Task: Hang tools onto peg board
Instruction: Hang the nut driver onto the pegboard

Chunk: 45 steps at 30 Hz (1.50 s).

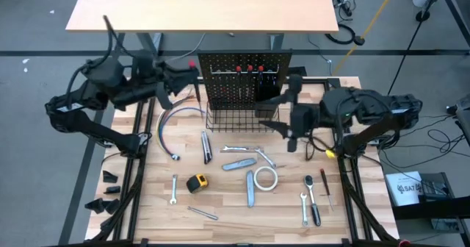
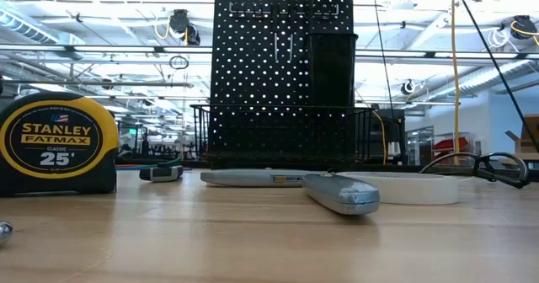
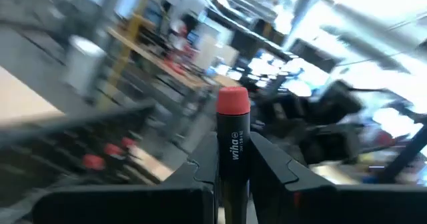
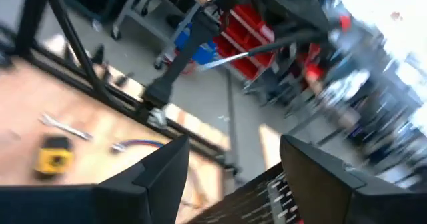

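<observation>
Screwdrivers (image 1: pixel 250 68), red-capped, sit atop my peg board (image 1: pixel 246 74); left hand (image 1: pixel 192 74) beside it clamps another screwdriver (image 3: pixel 232 141); right hand (image 1: pixel 277 124) over its basket (image 1: pixel 235 118) spread, empty.

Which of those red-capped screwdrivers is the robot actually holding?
The black one with the red cap, clamped in the left gripper beside the peg board; the others already hang there.

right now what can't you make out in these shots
- Low view: neither arm shows, and the tape measure is cut off by the picture's edge.
- Left wrist view: the left gripper clamps a red-capped screwdriver; its tip is hidden below the fingers, and the background is blurred.
- Right wrist view: the right gripper is open and empty; the peg board is blurred there.
- High view: wrench sizes too small to read.
</observation>
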### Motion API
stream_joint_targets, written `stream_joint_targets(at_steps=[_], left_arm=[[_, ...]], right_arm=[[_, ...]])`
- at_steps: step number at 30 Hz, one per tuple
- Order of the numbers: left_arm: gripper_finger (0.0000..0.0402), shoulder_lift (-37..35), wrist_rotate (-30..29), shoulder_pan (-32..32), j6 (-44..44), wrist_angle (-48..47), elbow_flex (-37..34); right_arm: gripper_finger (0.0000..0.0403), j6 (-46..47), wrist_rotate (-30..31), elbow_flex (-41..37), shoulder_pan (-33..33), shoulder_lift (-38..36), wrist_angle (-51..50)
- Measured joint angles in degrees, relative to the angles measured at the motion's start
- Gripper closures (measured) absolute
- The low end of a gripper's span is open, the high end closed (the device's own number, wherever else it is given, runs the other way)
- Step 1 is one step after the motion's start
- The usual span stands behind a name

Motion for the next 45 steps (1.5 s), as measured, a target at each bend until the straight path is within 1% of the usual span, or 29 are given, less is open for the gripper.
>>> stream_joint_targets(at_steps=[5, 10, 12, 14, 16, 18, 22, 24, 27, 31, 33, 35, 39, 42, 45], left_arm=[[0.0355, -1.47, -9.36, -0.02, 8.1, -3.71, 0.0], [0.0355, -1.88, -18.39, -0.02, 13.87, -9.53, 0.0], [0.0355, -1.87, -19.78, -0.28, 15.72, -10.79, -0.08], [0.0355, -1.86, -20.28, -0.91, 17.42, -9.51, -1.35], [0.0355, -2.25, -21.2, -1.73, 19.17, -6.64, -4.07], [0.0355, -3.05, -22.36, -2.54, 19.37, -2.45, -8.27], [0.0355, -4.57, -23.77, -4.34, 19.31, 10.34, -17.53], [0.0355, -3.79, -26.4, -5.89, 19.35, 18.02, -21.49], [0.0355, -0.02, -31.92, -7.28, 20.57, 27.95, -25.1], [0.0355, 7.16, -40.73, -8.23, 21.54, 35.63, -25.32], [0.0355, 10.68, -44.51, -8.32, 24.03, 39.08, -24.86], [0.0355, 13.96, -48.07, -8.33, 25.65, 42.27, -24.26], [0.0355, 18.93, -50.39, -7.8, 25.71, 45.96, -22.54], [0.0355, 22.11, -52.45, -6.99, 25.68, 48.53, -21.51], [0.0355, 24.58, -53.78, -6.17, 25.64, 48.62, -20.2]], right_arm=[[0.0174, 16.47, -0.01, 0.0, -0.02, -2.91, -9.2], [0.0174, 27.85, 0.22, -1.89, -0.02, -5.93, -13.33], [0.0174, 30.89, 0.24, -3.79, -0.02, -7.66, -12.91], [0.0174, 33.21, 0.35, -6.88, -0.02, -9.69, -11.62], [0.0174, 34.65, 0.44, -10.93, -0.02, -12.11, -9.08], [0.0174, 35.54, 0.66, -15.68, -0.02, -14.99, -5.56], [0.0174, 35.8, 1.6, -25.96, -0.02, -21.53, 2.57], [0.0174, 35.19, 1.64, -30.53, -0.02, -24.43, 6.24], [0.0174, 33.19, 1.64, -36.25, -0.23, -28.19, 10.72], [0.0174, 33.39, 1.46, -43.08, -1.77, -32.79, 17.22], [0.0174, 34.93, 1.23, -46.04, -2.71, -34.64, 19.63], [0.0174, 36.23, -0.5, -48.24, -3.8, -36.16, 20.99], [0.0174, 37.38, -5.93, -50.64, -5.55, -37.62, 21.26], [0.0174, 37.36, -6.56, -51.6, -6.1, -37.67, 21.18], [0.0174, 36.38, -6.25, -51.93, -7.09, -37.23, 21.19]])
